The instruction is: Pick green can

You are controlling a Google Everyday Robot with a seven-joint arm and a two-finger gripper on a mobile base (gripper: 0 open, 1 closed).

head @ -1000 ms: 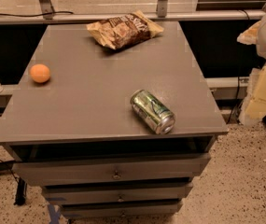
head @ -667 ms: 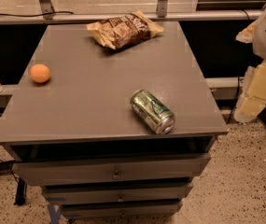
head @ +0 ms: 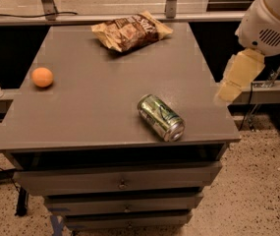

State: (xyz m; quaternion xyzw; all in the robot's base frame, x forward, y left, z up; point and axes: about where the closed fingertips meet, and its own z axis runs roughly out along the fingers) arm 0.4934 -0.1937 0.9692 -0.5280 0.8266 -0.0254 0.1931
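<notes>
The green can [head: 160,117] lies on its side near the front right of the grey table top [head: 90,107], its silver end facing the front right. My gripper [head: 235,77] hangs below the white arm housing [head: 269,18] at the right edge of the table. It is to the right of the can, above it and apart from it, and holds nothing.
A brown chip bag [head: 131,31] lies at the back of the table. An orange ball [head: 42,76] sits at the left. The table has drawers [head: 120,181] below. A metal rail [head: 129,16] runs behind, and speckled floor lies to the right.
My arm and gripper have moved left, from beside the table to its right edge. The can, bag and ball have not moved.
</notes>
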